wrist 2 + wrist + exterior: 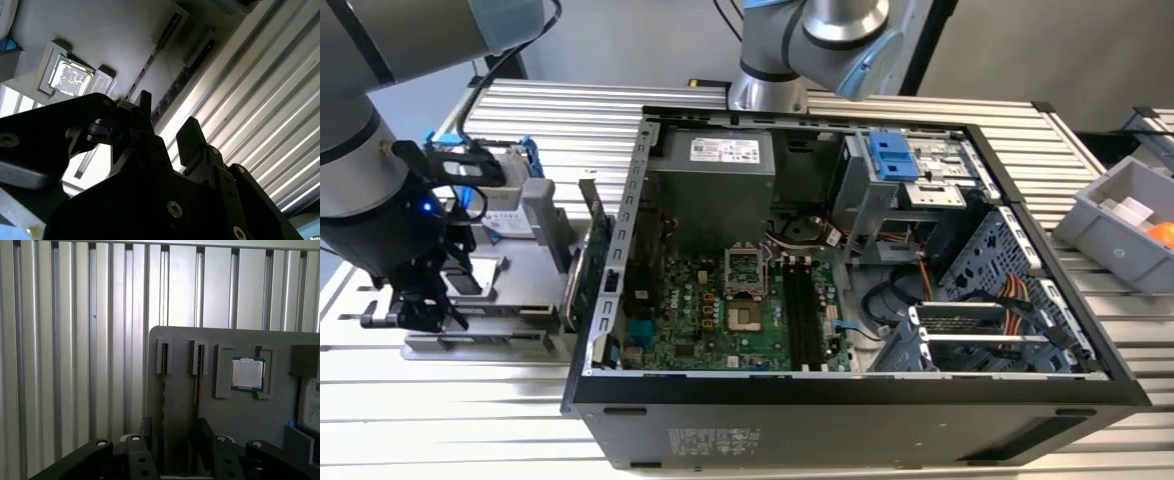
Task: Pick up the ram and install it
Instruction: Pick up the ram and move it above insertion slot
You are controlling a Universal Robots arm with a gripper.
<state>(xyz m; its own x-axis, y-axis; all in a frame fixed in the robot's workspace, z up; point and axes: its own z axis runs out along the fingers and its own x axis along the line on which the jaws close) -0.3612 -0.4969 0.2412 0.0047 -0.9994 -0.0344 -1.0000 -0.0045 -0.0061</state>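
At the exterior view's left, the grey-and-black robot arm hangs its black gripper (424, 310) low over a grey fixture plate (494, 300), which lies on the ribbed aluminium table (560, 110) just beside the open black computer case (854, 410). In the first wrist view, the thin, long, dark circuit-board ram (163, 390) stands on edge in a narrow slot of that plate, with a second similar stick (196, 385) in the neighbouring slot just beside it. A silver square processor chip (247, 374) sits in a recess further along the plate. In both wrist views the gripper's 2 black fingers (205, 432) stand wide apart with nothing between them. They are close above the near ends of the 2 sticks; contact cannot be judged. At the exterior view's centre, the case holds a green motherboard (707, 320) with long black slots (803, 310) running along it. At the exterior view's right, a grey plastic bin (1121, 225) rests on the table, apart from the case.
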